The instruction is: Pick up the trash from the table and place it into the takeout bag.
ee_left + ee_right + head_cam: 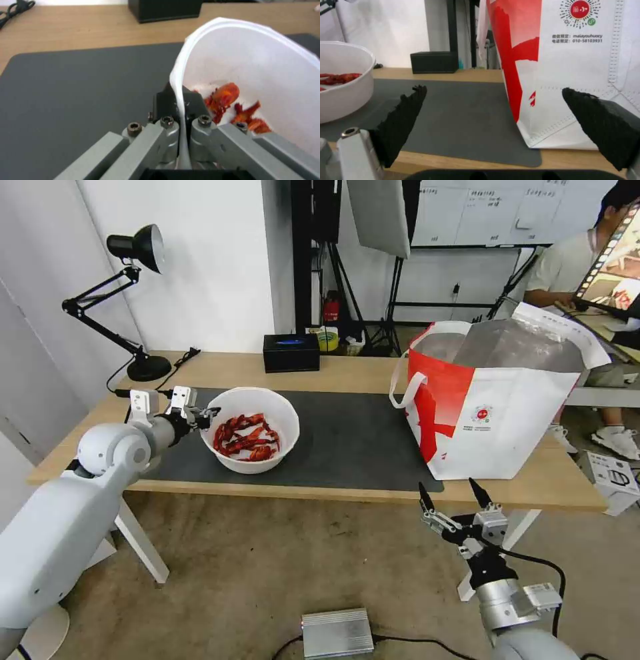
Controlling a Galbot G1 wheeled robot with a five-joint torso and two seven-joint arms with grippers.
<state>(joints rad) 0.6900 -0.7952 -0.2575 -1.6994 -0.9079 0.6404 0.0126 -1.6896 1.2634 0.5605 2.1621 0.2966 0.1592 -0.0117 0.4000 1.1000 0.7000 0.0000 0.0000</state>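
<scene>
Head view: my left gripper [205, 415] sits at the near-left rim of the bowl [251, 400], on the mat [347, 437] in the left half of the table [347, 370].
Left fingers: clenched on the bowl wall, one finger inside, one outside; the left wrist view shows the thin white rim [178, 82] pinched between them.
Bowl: white, round, red shells [245, 437] piled in the bottom; I can't tell if it rests on the mat or is just clear of it.
Bag: takeout bag [507, 427] stands upright at the right end of the table, mouth open, foil lining showing, well apart from the bowl.
Right gripper: my right gripper [453, 501] hovers at the table's front edge, in front of the bag, fingers released and spread wide, holding nothing.
Step in hand: I judge it as lift-and-carry of the bowl toward the bag.
Do it well: keep the pinch firm, the wall looks thin and bendy, so it can slip or buckle.
Tilt: keep the bowl level during the carry, shells are loose and spill easily.
Height: clear the bag's tall rim and the loop handle [405, 392] before going in.
Release: open only once the bowl is well inside the mouth.
Other stuff: black box [291, 353] and lamp [137, 300] sit at the back, out of the path.
</scene>
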